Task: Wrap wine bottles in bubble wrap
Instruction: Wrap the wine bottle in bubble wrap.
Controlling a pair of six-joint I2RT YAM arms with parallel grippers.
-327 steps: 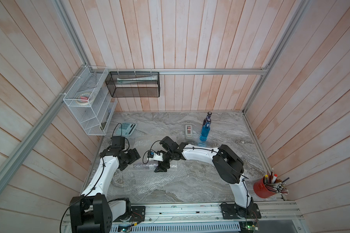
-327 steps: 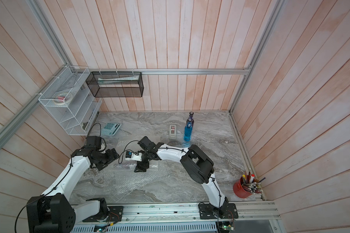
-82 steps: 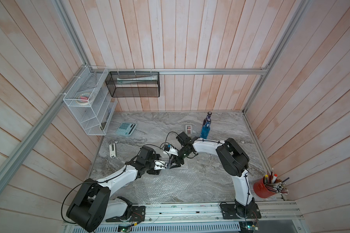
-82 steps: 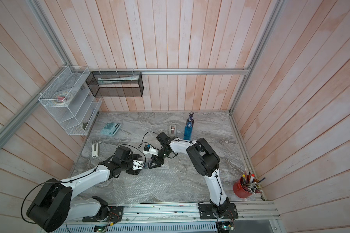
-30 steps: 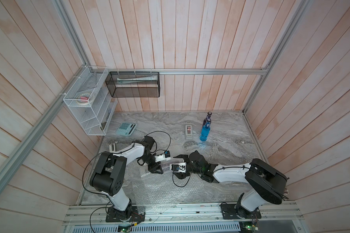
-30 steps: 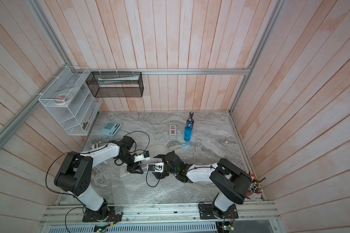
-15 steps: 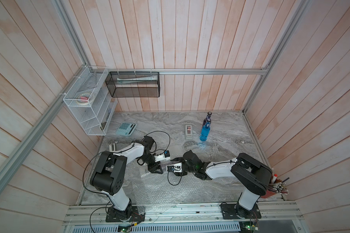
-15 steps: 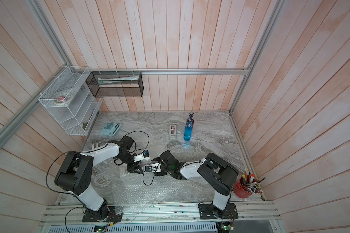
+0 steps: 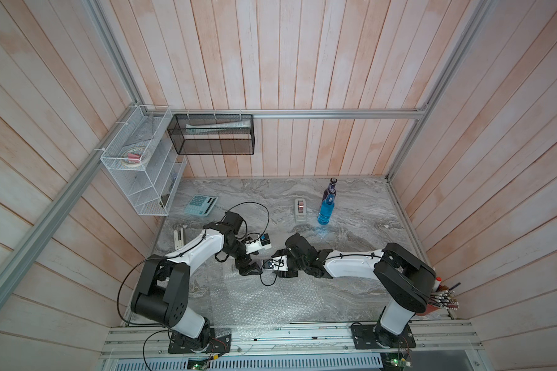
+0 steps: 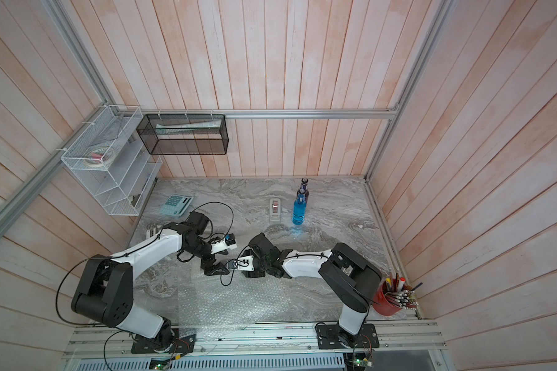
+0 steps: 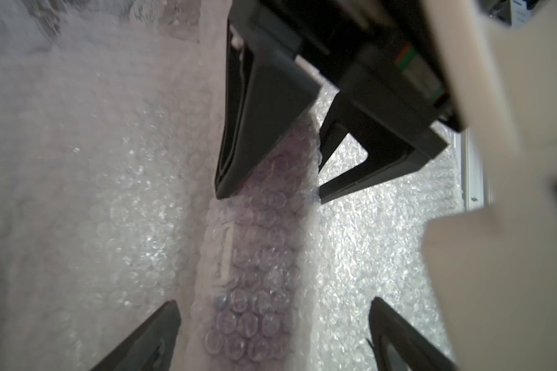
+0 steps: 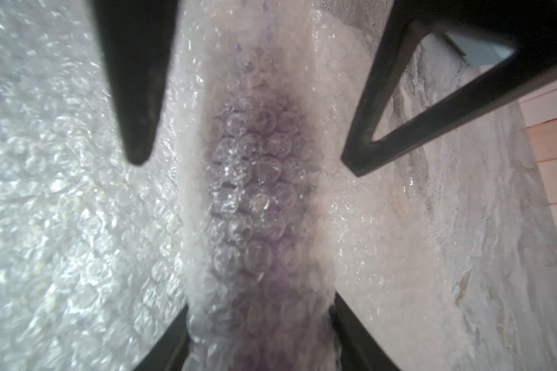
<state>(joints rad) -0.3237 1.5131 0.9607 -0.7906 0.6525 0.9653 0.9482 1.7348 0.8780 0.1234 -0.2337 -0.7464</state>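
Item: wrapped bottle (image 11: 258, 257), purple liquid showing dimly through the bubbles, with a white label edge visible in the left wrist view. It lies on its side inside a roll of bubble wrap (image 9: 264, 302), which is spread flat on the bench (image 9: 351, 221). Landmark: blue bottle (image 9: 326, 210). The roll is well apart from it, on the side toward my bases.

Hands: my right hand (image 12: 259, 308) pinches the roll, one finger pressed into the wrap on each flank. My left hand (image 11: 272, 303) is spread wide. Its fingers straddle the roll further along and touch neither side.

Progress (judgement): the first bottle is covered all round as far as both wrist views show. A broad stretch of sheet lies flat on the far side of the roll from the blue bottle, so rolling looks unfinished, or there is surplus to deal with. I cannot tell whether the ends are tucked, and I see no tape on the roll.

Remaining: the blue bottle stands upright and bare. A purple bottle (image 9: 332, 188) stands just behind it, toward the back wall, also bare. The tape dispenser (image 9: 300, 210) sits just beside the blue bottle, with neither hand on it. One of three started, two not begun.
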